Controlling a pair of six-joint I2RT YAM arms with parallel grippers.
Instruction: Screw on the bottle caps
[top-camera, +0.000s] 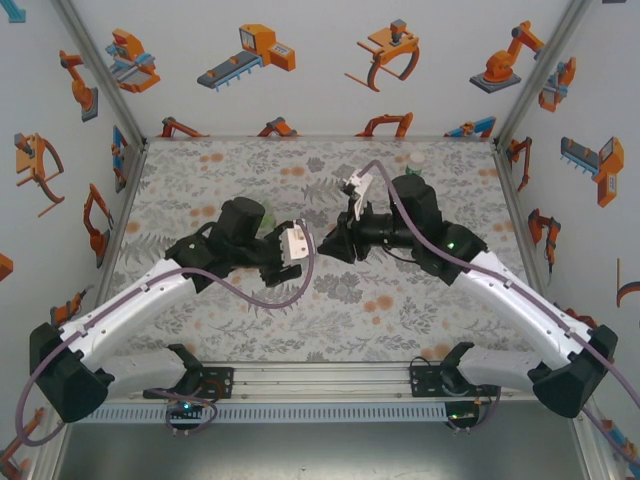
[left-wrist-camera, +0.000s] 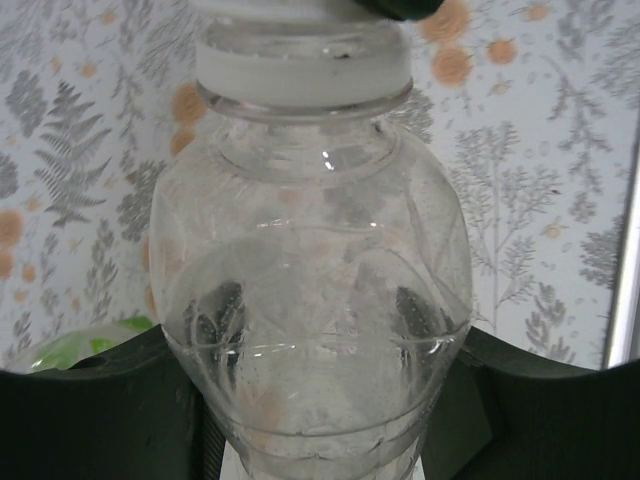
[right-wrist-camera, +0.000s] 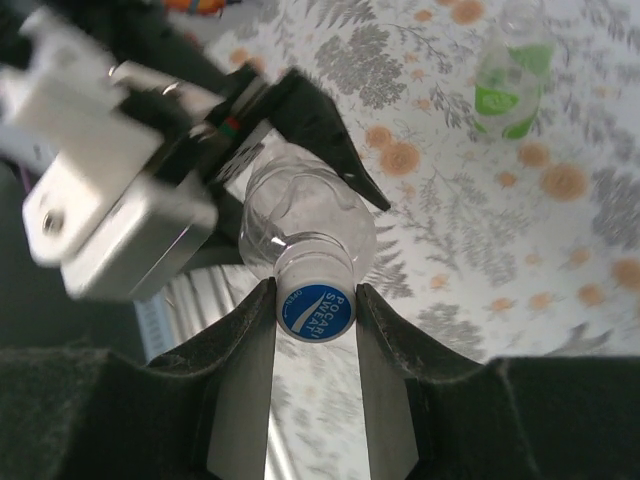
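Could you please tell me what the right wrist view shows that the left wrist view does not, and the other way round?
Right wrist: the round blue plastic cap with printed lettering, pinched by the right claw atop the clear plastic bottle.
Left wrist: the clear bottle's belly close up, a white band at its neck, and the left claw clamped on its lower body.
Both: that clear bottle, another clear bottle with a green band standing apart, and the floral tablecloth.
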